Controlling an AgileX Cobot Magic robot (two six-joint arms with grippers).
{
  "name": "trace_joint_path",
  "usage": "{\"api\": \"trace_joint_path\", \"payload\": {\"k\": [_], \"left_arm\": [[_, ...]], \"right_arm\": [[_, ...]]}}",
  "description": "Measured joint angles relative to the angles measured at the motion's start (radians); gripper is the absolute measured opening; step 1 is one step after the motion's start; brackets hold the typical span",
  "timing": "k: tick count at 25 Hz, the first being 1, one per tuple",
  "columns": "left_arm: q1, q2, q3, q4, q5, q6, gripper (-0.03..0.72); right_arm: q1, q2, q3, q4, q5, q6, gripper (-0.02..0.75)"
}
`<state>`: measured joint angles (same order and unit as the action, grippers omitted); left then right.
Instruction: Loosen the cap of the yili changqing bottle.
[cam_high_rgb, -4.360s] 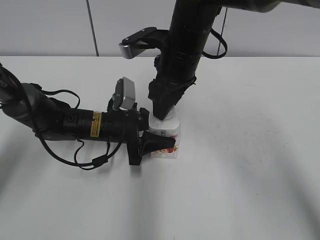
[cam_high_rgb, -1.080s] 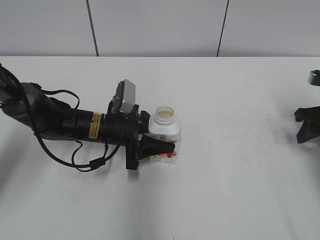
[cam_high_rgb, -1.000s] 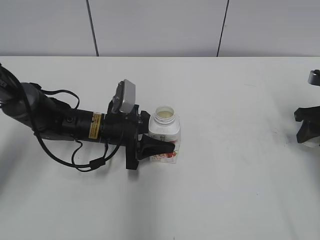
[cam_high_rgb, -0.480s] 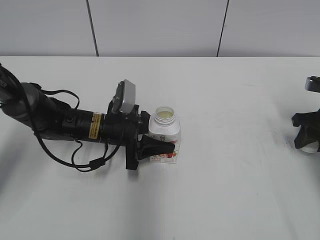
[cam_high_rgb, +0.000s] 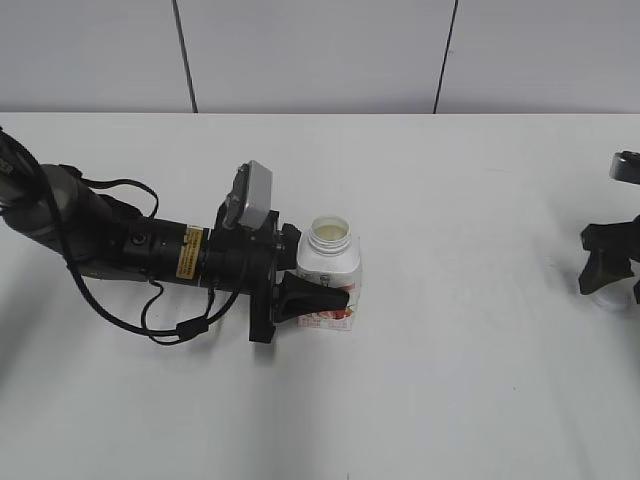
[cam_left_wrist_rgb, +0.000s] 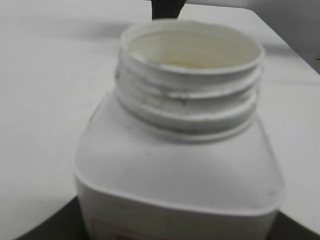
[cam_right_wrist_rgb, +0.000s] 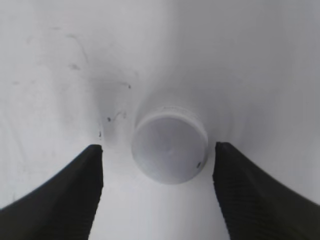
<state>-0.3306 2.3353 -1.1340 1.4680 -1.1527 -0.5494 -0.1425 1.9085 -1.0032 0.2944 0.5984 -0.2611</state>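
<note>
My left gripper (cam_high_rgb: 318, 297) was clamped on the yili changqing bottle (cam_high_rgb: 329, 280), which stood uncapped and upright mid-table, while far to the right my right gripper (cam_right_wrist_rgb: 157, 192) hung spread wide, the cap (cam_right_wrist_rgb: 169, 147) lying flat between its fingers, untouched.

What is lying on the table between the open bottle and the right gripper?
Nothing: the exterior view shows only bare white table between the bottle and the right gripper, which stands open around the cap.
</note>
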Motion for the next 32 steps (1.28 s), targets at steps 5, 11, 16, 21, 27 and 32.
{"api": "trace_joint_path", "payload": {"k": [5, 11, 16, 21, 27, 32], "left_arm": [[0.000, -0.001, 0.000, 0.000, -0.001, 0.000, 0.404], [-0.002, 0.001, 0.000, 0.031, -0.026, -0.001, 0.587], [-0.002, -0.012, 0.000, 0.036, -0.037, -0.004, 0.596], [-0.002, -0.089, 0.001, 0.056, -0.044, -0.004, 0.594], [-0.002, -0.210, 0.001, 0.095, -0.043, -0.014, 0.594], [-0.003, -0.340, 0.001, 0.100, 0.079, -0.147, 0.594]], "right_arm": [[0.000, 0.000, 0.000, 0.010, 0.004, 0.001, 0.532], [0.000, -0.007, 0.000, 0.012, 0.006, 0.001, 0.532], [0.000, -0.007, 0.000, 0.012, 0.006, 0.002, 0.532], [0.000, -0.007, 0.000, 0.014, 0.006, 0.002, 0.532], [0.000, -0.007, -0.010, 0.014, 0.081, 0.002, 0.532], [0.000, -0.033, -0.070, 0.026, 0.303, 0.002, 0.532]]}}
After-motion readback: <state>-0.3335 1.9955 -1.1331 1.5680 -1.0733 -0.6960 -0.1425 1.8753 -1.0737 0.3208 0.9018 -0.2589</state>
